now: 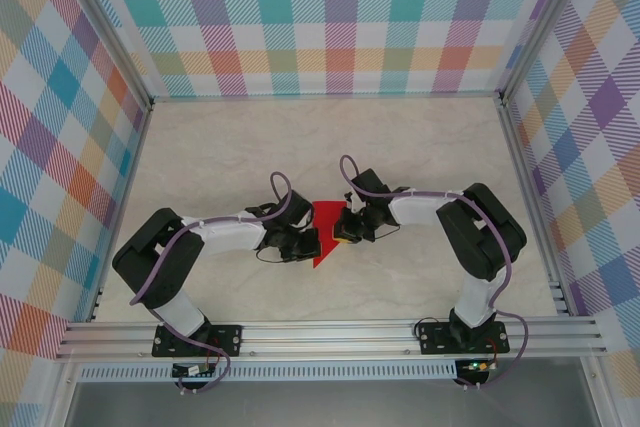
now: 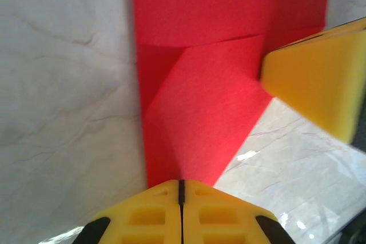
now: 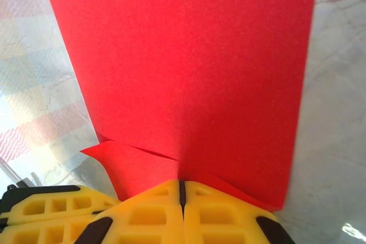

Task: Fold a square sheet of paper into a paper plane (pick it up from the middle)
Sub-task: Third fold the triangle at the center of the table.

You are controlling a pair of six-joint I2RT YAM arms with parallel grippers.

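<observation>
Left claw (image 1: pixel 308 244) is clamped on the partly folded red sheet of paper (image 1: pixel 326 219) at its eight o'clock edge, mid-table (image 1: pixel 420 147); right claw (image 1: pixel 346 231) is clamped at four o'clock; likely mid-fold; the next crease needs both grips moving together.

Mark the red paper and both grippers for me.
red paper (image 1: pixel 325 219): top view, bare upper part.
left gripper (image 2: pixel 181 184): left wrist view, closed fingertip seam.
right gripper (image 3: pixel 182 184): right wrist view, closed fingertip seam.
</observation>
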